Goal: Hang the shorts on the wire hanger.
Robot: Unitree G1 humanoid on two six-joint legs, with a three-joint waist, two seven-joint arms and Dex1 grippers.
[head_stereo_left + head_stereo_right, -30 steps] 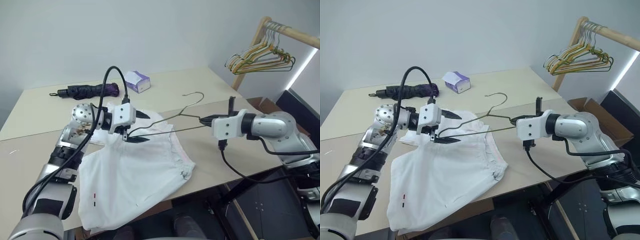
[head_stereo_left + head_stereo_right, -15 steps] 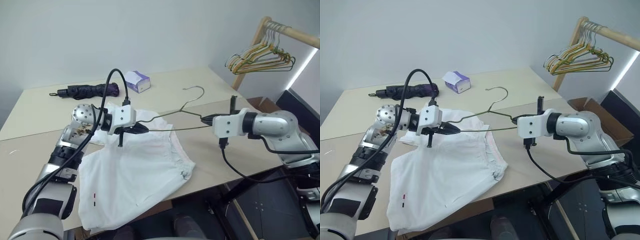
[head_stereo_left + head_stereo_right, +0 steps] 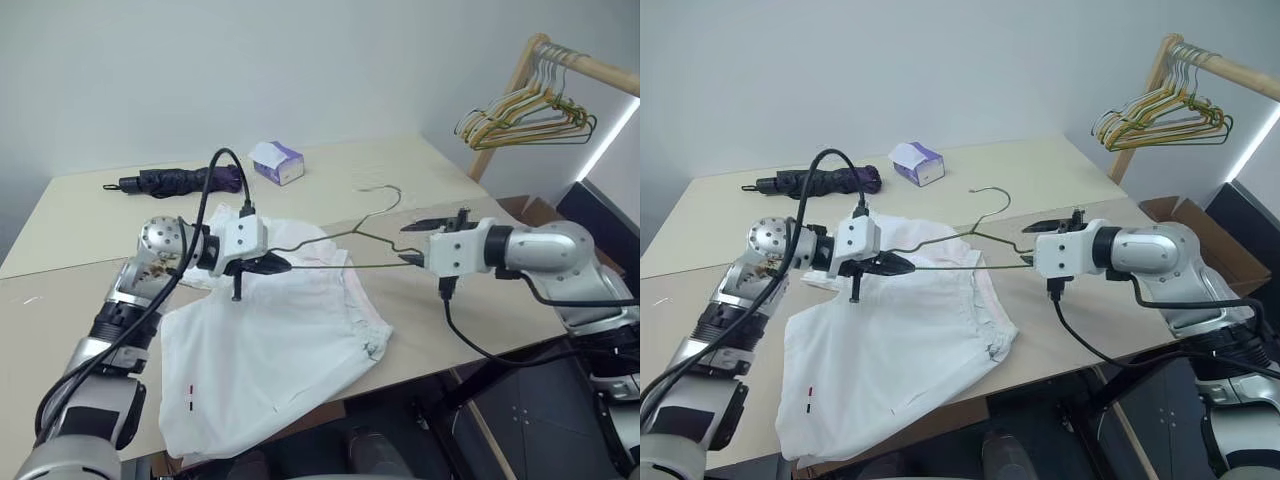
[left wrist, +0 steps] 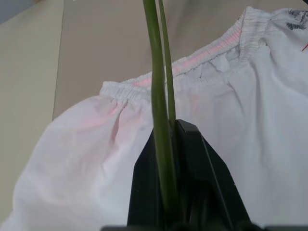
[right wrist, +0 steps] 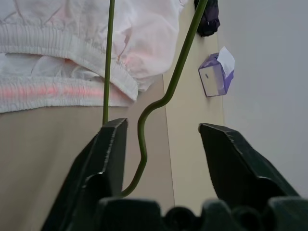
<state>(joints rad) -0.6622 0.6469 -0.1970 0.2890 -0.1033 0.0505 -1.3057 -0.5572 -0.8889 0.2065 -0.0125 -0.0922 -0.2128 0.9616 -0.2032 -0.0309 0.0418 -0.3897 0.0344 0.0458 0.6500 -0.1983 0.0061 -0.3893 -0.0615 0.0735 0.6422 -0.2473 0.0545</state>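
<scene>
Left tool [image 3: 272,265] clamped on wire hanger [image 3: 345,237] end, above the shorts [image 3: 270,350]. Right tool [image 3: 418,243] fingers apart, hanger's other end between them.

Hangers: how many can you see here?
1 wire hanger held over the table; a bunch of hangers on the wooden rail, at least four, overlapping, so some may be hidden.

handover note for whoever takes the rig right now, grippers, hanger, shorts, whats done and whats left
Left gripper: shut on the hanger at one shoulder end.
Right gripper: open, fingers either side of the hanger's other end, not clamping it.
Shorts: flat on the table, under the hanger, not on it.
Done: hanger lifted above the table.
Left: get the shorts onto the hanger.
</scene>
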